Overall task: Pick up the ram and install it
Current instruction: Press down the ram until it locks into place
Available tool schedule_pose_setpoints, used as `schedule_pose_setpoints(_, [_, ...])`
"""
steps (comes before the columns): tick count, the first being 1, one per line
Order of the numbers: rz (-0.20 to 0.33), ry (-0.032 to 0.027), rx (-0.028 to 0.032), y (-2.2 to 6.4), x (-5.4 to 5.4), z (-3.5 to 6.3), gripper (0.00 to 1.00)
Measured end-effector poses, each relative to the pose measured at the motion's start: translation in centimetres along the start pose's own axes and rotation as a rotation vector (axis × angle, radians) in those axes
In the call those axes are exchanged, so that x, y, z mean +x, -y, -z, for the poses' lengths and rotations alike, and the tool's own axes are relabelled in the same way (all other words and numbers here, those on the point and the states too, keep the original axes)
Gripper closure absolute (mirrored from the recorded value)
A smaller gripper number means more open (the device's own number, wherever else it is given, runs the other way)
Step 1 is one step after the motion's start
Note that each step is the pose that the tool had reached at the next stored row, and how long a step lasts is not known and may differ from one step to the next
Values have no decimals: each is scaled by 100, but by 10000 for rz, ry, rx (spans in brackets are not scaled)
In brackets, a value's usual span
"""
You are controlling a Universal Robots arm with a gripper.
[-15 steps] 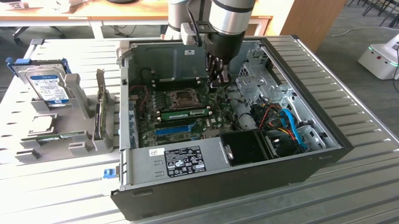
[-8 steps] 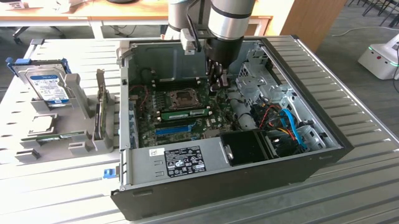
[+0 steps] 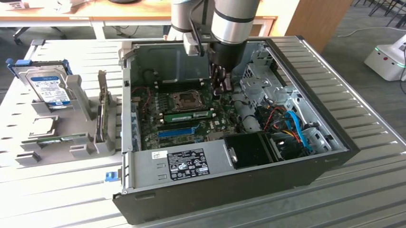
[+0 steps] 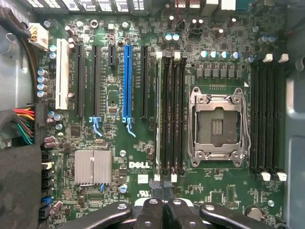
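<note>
A green ram (image 3: 190, 115) with a white label stands seated in a slot on the motherboard, between the CPU socket (image 3: 188, 99) and the blue slot (image 3: 176, 132). In the wrist view I see this ram (image 4: 158, 109) edge-on in the outermost black slot beside the socket (image 4: 219, 124). My gripper (image 3: 222, 88) hangs inside the open computer case (image 3: 317, 161), above the board and off the ram's far end. The gripper (image 4: 162, 187) is shut and I see nothing between its fingers. A second ram stick (image 3: 57, 140) lies in the grey holder outside the case, on the exterior view's left.
The grey holder (image 3: 82, 149) also carries a hard drive (image 3: 51, 88) and a dark upright expansion card (image 3: 101, 114). Drive cages, a black fan shroud (image 3: 254, 149) and blue and orange cables (image 3: 298, 128) crowd the case's right side. A heatsink (image 4: 93, 167) lies near the blue slot (image 4: 127, 81).
</note>
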State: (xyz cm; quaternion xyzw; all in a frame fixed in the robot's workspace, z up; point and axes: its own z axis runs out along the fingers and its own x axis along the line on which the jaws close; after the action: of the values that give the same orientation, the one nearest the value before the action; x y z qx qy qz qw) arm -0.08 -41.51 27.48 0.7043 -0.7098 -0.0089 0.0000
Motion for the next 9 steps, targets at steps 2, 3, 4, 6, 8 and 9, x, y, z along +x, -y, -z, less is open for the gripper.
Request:
schedule_pose_setpoints(2, [-1,-12,1,0,1,-17,89])
schedule_pose_setpoints(3, [0,-19,1,0,1,-27,89])
schedule_pose_setpoints(4, [-1,-25,0,0,1,-35,89])
schedule_pose_setpoints(6, [-1,-35,1,0,1,-52,89])
schedule_pose_setpoints(8, [-1,-43,1,1,1,-68,89])
schedule_pose_setpoints(9, [-1,-45,1,1,1,-74,89])
